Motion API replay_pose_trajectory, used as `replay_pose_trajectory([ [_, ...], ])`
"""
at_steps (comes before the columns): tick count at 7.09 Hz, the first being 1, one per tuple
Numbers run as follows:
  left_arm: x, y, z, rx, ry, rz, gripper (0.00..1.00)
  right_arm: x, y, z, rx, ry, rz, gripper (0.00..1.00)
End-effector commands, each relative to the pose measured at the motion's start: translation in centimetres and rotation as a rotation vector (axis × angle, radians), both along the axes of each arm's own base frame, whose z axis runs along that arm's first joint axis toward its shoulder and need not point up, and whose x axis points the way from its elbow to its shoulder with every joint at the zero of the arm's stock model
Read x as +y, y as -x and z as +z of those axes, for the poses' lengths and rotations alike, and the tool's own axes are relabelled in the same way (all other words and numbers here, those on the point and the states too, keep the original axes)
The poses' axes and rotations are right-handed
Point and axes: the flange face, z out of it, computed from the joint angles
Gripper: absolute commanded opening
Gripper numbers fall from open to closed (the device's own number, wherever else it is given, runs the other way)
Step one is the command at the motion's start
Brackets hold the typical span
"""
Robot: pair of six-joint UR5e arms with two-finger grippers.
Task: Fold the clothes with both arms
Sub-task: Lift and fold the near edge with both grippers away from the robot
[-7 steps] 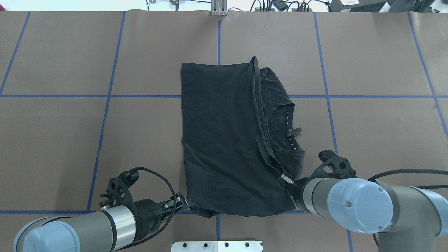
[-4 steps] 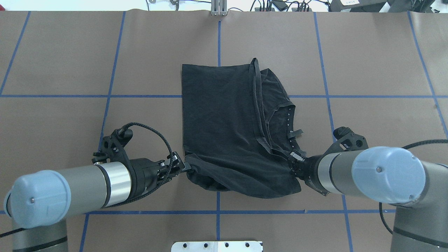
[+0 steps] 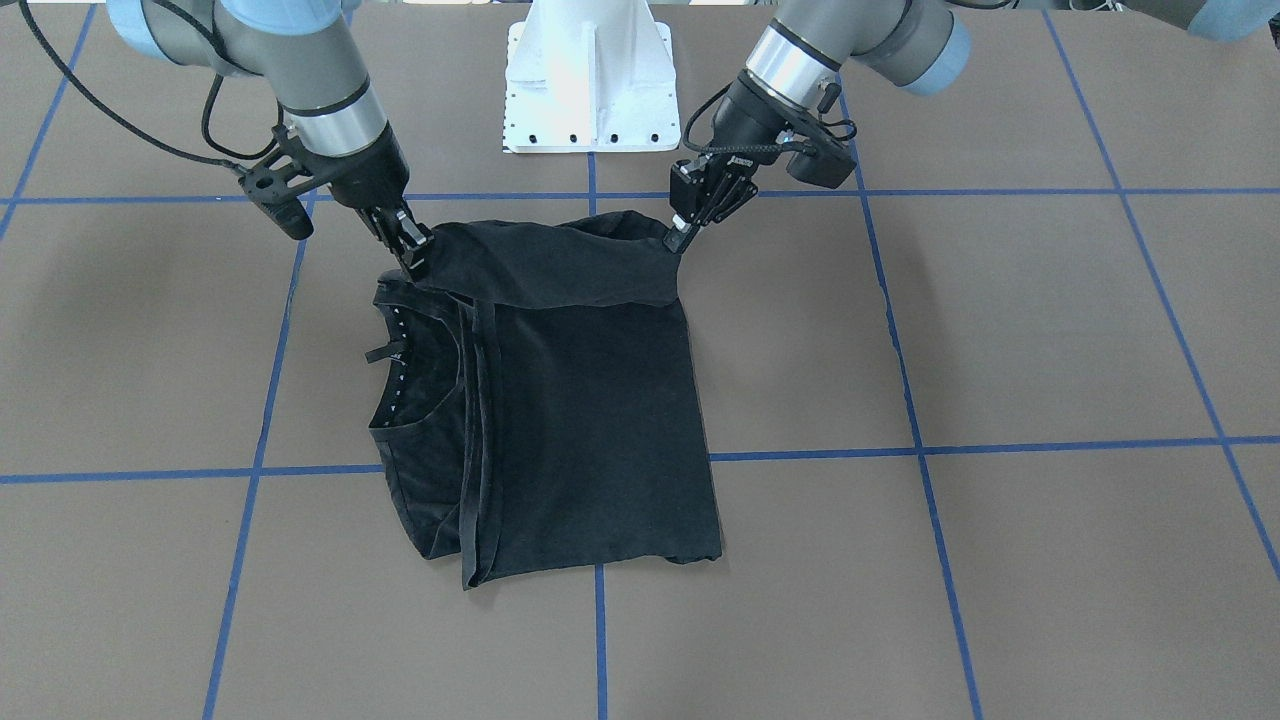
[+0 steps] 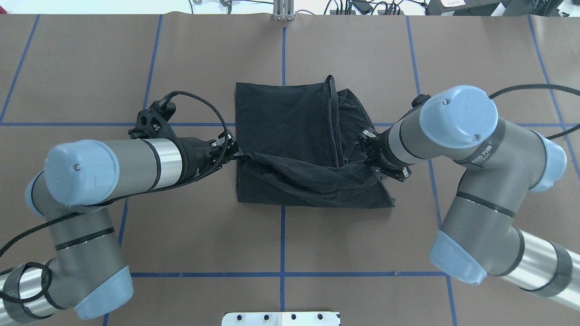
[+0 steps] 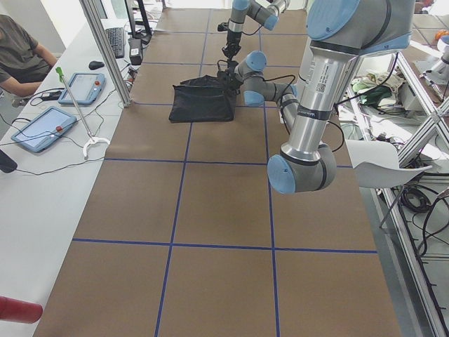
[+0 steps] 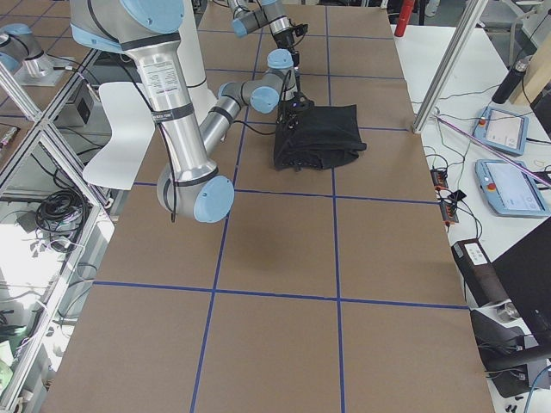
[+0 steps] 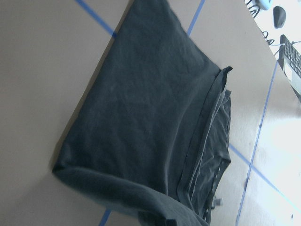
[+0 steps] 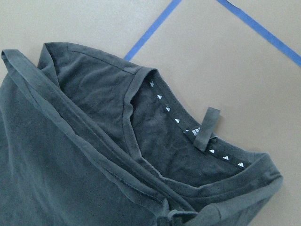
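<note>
The black T-shirt lies folded lengthwise at the table's middle, collar on its right side; small white logos show on the collar's inner tape. My left gripper is shut on the shirt's near left corner. My right gripper is shut on the near right corner. Both hold that near edge raised, so it drapes back over the shirt's lower part. In the front-facing view the left gripper is on the right and the right gripper on the left. The left wrist view shows the shirt's flat body.
The white pedestal base stands at the near edge behind the grippers. Blue tape lines cross the brown table cover. An aluminium post stands at the far edge. Tablets and an operator are beside the table.
Both grippers have moved away from the robot toward the table's middle, lifting the shirt's near edge and carrying it over the rest of the shirt.
</note>
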Motion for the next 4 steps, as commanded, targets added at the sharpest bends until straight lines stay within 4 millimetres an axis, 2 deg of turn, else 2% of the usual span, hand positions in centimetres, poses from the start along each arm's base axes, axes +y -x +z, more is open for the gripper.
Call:
replay_pose_trajectory([
  [1,-6.8,-0.6,0.7,-0.072,-0.023,-0.067,0.00,-7.0,0.3,-0.7,0.017,-0.002,-0.013,0.00],
  [3,-12.5,-2.1,1.0,-0.132,-0.017,-0.098,0.00,-13.4,1.1,-1.1,0.056,-0.006,-0.023,0.00],
  [4,-15.1,-2.6,1.9,-0.176,-0.025,-0.112,0.00,-15.7,1.0,-1.4,0.060,0.003,-0.037,0.00],
])
